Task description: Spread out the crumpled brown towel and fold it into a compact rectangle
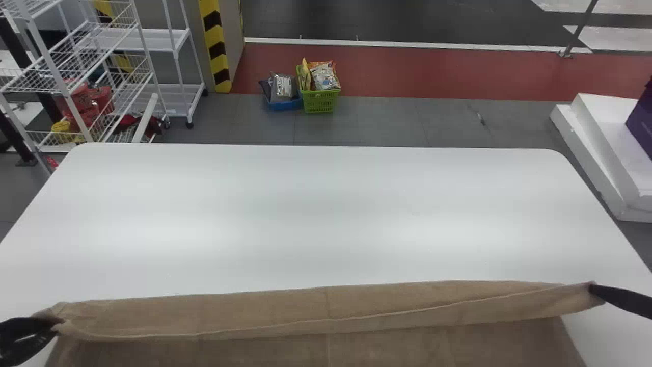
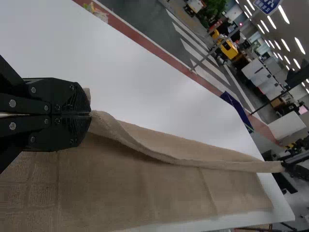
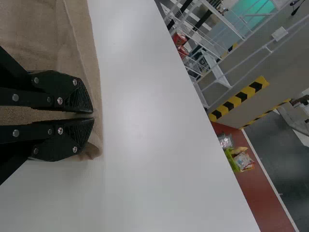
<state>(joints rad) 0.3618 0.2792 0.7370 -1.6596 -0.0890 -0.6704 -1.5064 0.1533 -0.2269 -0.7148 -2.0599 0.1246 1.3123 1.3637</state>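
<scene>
A white wire rack (image 1: pixel 66 66) is standing on the grey floor beyond the table's far left corner; a green basket (image 1: pixel 320 102) is sitting beyond the far edge, bags poking out of its top; the white table (image 1: pixel 305 204) is carrying the brown towel (image 1: pixel 331 308), which is lying well apart from the far edge and stretching crosswise between the left and right sides, its far border doubling over in a long, loose strip; the left tool (image 1: pixel 55 326) is clamping the strip's end toward the table's left edge, fingers together; the right tool (image 1: pixel 593 290) is gripping the other end toward the right edge, fingers pinching the cloth.
</scene>
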